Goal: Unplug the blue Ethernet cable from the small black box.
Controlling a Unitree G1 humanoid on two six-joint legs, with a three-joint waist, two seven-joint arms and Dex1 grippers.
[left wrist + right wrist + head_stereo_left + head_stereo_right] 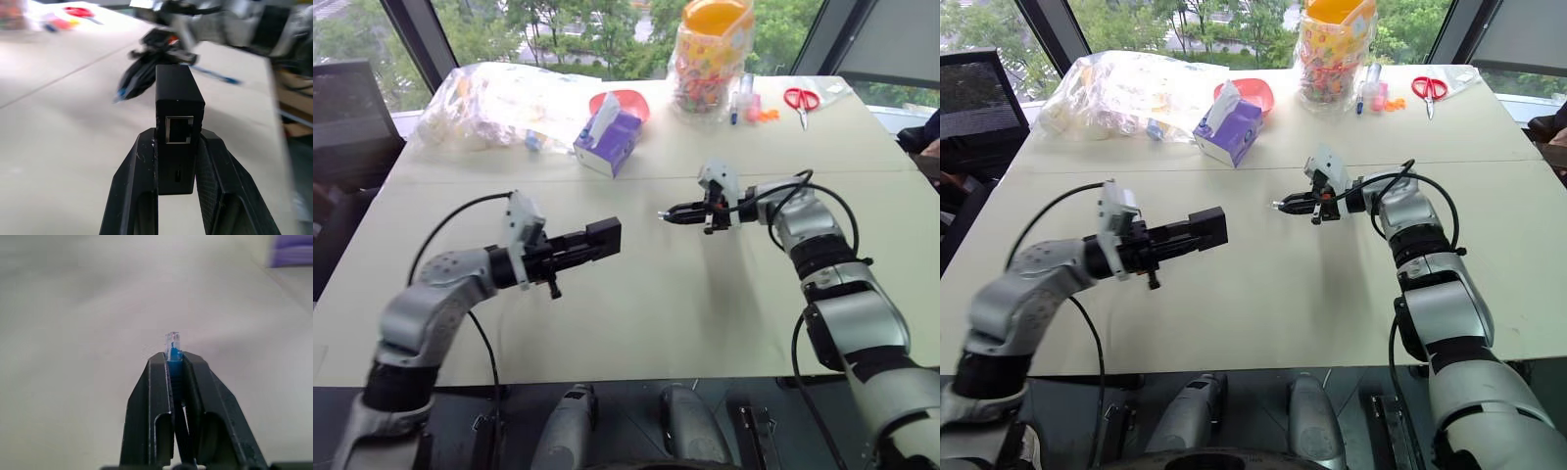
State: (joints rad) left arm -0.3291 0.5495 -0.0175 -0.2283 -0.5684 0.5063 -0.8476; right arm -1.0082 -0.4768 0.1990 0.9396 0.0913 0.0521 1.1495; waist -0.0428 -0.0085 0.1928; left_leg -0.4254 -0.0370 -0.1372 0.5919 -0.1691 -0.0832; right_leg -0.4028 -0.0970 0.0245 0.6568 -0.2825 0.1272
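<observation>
Unplugging complete: left gripper point(177, 161) clamps the small black box point(178, 117), its port empty; right gripper point(175, 363) pinches the blue Ethernet cable point(172, 346), whose plug juts past its tips, next to be set down.

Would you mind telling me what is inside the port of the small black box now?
The port on the small black box looks empty, with no plug in it. The blue cable's clear plug sits in the right gripper, apart. The port's depths are too dark to see.

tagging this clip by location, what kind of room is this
Probably an office or lab room on an upper floor. A big pale table stands by tall windows with trees outside, and it holds desk clutter: red scissors, a purple tissue box and a jar of colourful bits.
</observation>
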